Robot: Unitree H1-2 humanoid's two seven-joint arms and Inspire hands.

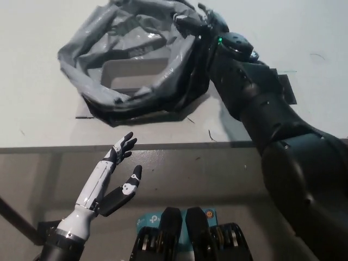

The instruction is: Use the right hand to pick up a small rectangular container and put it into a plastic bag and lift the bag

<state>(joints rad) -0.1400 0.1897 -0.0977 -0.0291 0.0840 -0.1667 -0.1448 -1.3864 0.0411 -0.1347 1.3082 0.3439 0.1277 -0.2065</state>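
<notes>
The right hand [198, 19] is setting the plastic bag [136, 60] down on the tabletop and letting go of its rim. Left hand [117, 176] is resting open.
</notes>
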